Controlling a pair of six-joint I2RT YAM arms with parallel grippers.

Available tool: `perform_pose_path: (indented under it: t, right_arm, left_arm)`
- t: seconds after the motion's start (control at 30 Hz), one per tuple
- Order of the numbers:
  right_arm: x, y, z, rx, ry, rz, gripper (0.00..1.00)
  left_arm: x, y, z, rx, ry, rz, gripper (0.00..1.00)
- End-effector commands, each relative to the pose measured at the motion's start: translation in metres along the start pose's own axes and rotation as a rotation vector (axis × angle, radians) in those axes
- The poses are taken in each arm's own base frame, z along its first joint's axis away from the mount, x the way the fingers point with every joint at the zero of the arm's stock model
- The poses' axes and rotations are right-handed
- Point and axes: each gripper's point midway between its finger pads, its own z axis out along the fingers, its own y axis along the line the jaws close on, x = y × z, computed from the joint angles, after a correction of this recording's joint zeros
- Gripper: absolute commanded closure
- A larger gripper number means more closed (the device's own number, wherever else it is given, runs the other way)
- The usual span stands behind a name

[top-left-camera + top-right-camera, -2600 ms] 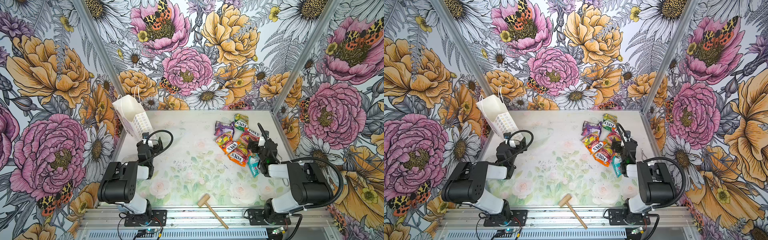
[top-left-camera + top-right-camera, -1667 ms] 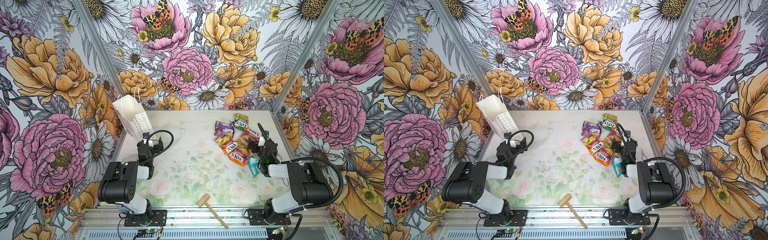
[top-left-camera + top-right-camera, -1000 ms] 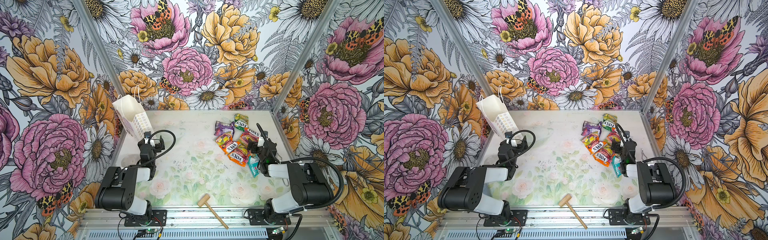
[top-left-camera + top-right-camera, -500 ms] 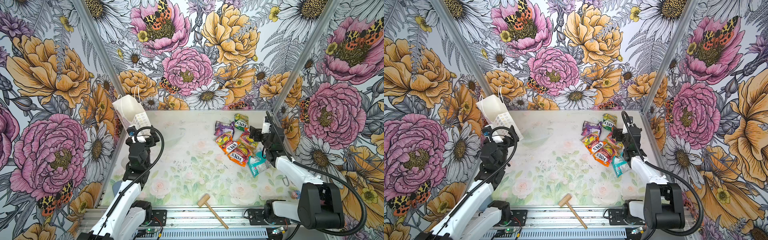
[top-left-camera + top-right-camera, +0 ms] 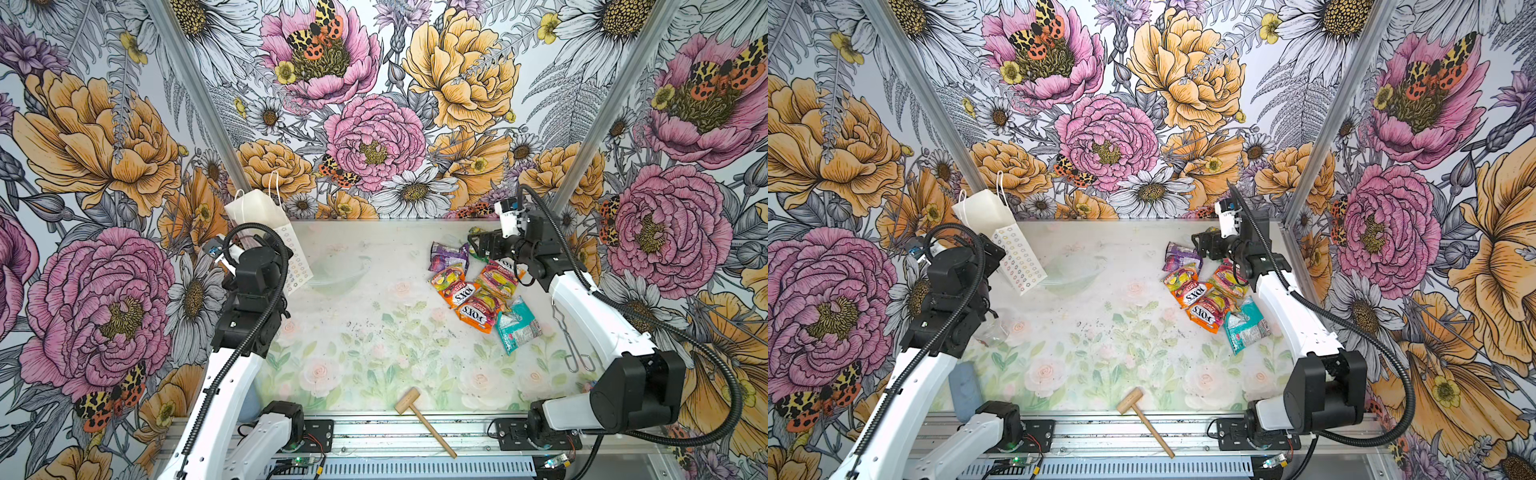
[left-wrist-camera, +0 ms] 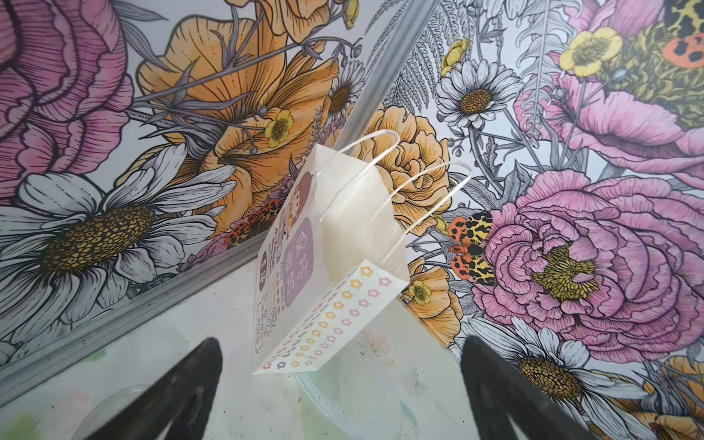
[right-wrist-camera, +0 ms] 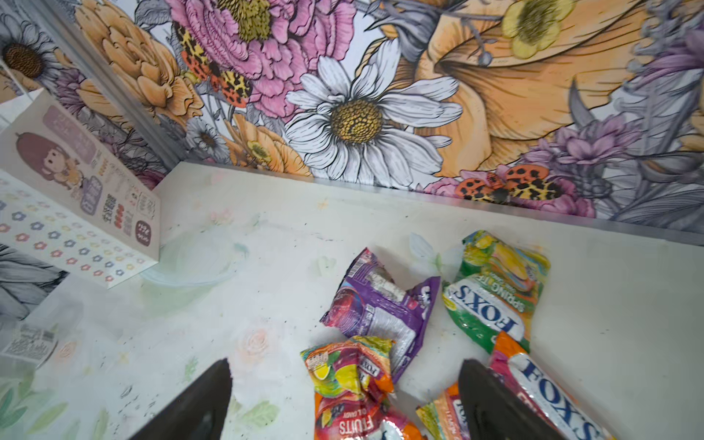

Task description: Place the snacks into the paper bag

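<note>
We see the white paper bag [image 5: 266, 216] standing at the far left corner of the table [image 5: 374, 332], its mouth open toward the top and its cord handles up, with the flower-printed face turned to the middle of the table. Our left gripper [image 6: 341, 354] sits just in front of the bag, its two black fingers spread wide with nothing between them; it is not touching the bag. The snacks [image 5: 478, 286] lie in a loose pile on the far right side, well apart from the bag: a purple packet [image 5: 448, 257] and a green packet [image 7: 495, 293] at the far end, orange and pink-red ones in the middle, and a teal packet [image 5: 517, 324] nearest to us. Our right gripper [image 7: 346, 365] hangs over the far end of the pile, jaws wide apart and holding nothing; neither finger touches the pink-red packet beneath it. A wooden mallet [image 5: 424, 419] lies at the near edge, away from both arms.
</note>
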Motion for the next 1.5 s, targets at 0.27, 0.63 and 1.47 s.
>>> perform_pose_path:
  t: [0.27, 0.63, 1.47]
  right_arm:
    - [-0.013, 0.028, 0.018, -0.093, 0.053, 0.044, 0.05]
    - [-0.034, 0.051, 0.036, -0.111, 0.057, 0.027, 0.05]
    - [-0.031, 0.047, 0.037, -0.067, 0.096, 0.011, 0.05]
  left_arm:
    - [-0.005, 0.000, 0.023, -0.157, 0.041, 0.046, 0.01]
    - [-0.013, 0.006, 0.037, -0.188, 0.047, 0.027, 0.01]
    - [-0.020, -0.007, 0.042, -0.198, 0.049, 0.020, 0.01]
